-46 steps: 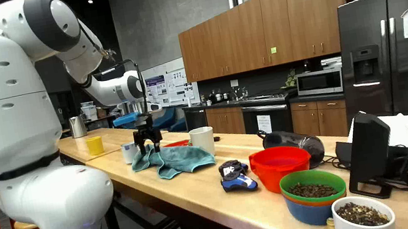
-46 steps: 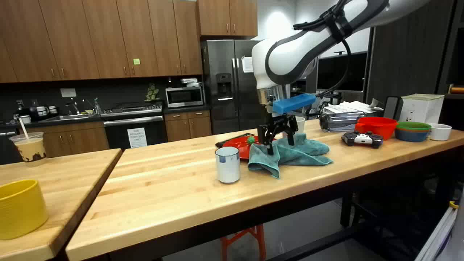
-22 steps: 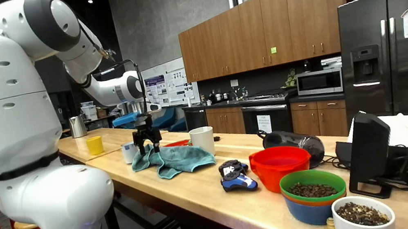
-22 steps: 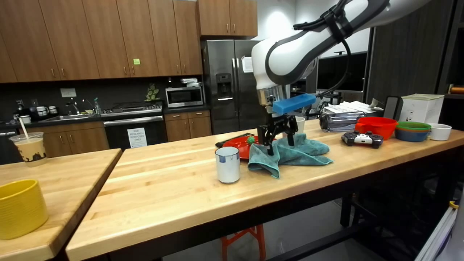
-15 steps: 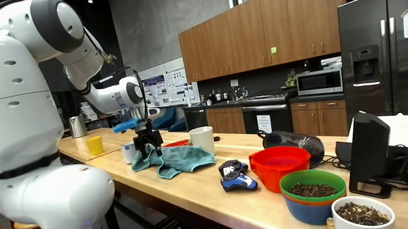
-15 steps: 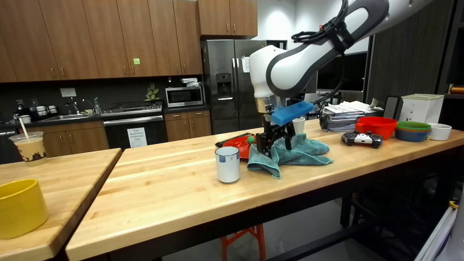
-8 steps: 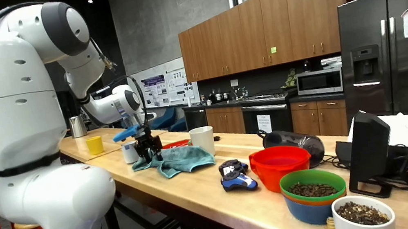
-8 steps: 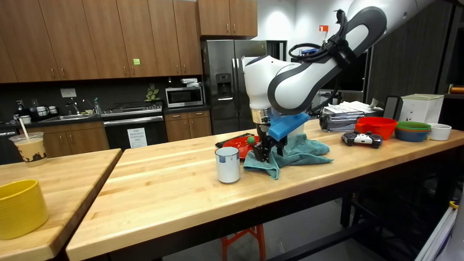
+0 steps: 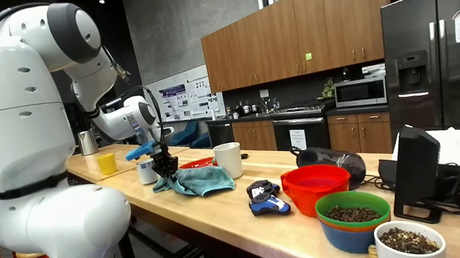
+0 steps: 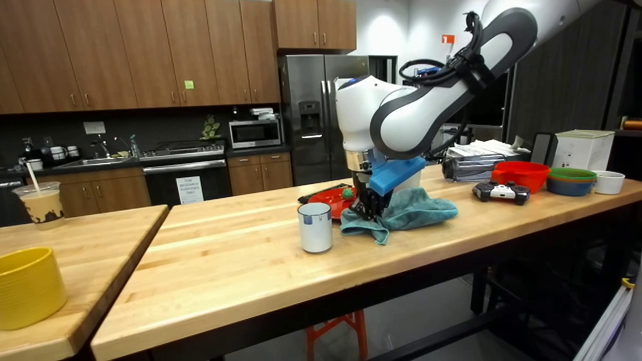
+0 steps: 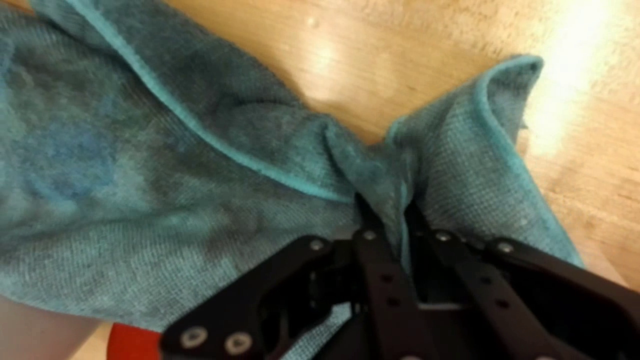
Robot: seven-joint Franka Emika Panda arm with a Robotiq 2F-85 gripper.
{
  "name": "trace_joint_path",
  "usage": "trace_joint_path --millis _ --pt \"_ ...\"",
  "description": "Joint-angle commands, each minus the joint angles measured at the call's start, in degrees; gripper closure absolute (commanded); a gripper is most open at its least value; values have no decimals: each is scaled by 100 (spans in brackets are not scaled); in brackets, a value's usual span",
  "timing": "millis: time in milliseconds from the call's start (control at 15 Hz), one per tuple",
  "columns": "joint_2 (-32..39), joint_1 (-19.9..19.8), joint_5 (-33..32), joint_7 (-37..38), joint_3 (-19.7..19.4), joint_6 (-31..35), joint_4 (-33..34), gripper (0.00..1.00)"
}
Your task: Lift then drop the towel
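A teal towel (image 9: 206,180) lies crumpled on the wooden table. In the wrist view a pinched fold of the towel (image 11: 150,215) rises between the two black fingers, and my gripper (image 11: 391,220) is shut on it. The arm tilts down to the towel's end near the white-and-blue mug, where my gripper (image 10: 370,215) reaches almost to the tabletop in both exterior views. Most of the towel (image 10: 419,210) spreads out to one side and still rests on the table. The fingertips are partly hidden by cloth.
Close by the gripper stand a white mug with blue patches (image 10: 316,230), a red plate (image 10: 328,199) and a tall off-white mug (image 9: 229,161). Further along the table are game controllers (image 9: 269,206), a red bowl (image 9: 312,199) and stacked bowls (image 9: 346,235).
My gripper has tilted, come down into the towel and gone from open to shut on a fold. The towel has bunched up, its far end drawn slightly toward the gripper.
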Motion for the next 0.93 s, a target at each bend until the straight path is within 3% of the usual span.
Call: trace_joint_path --millis 0,867 --pt "76 7 -105 114 -84 16 -33 97" --pt "-88 -53 221 -51 -292 -39 -38 97"
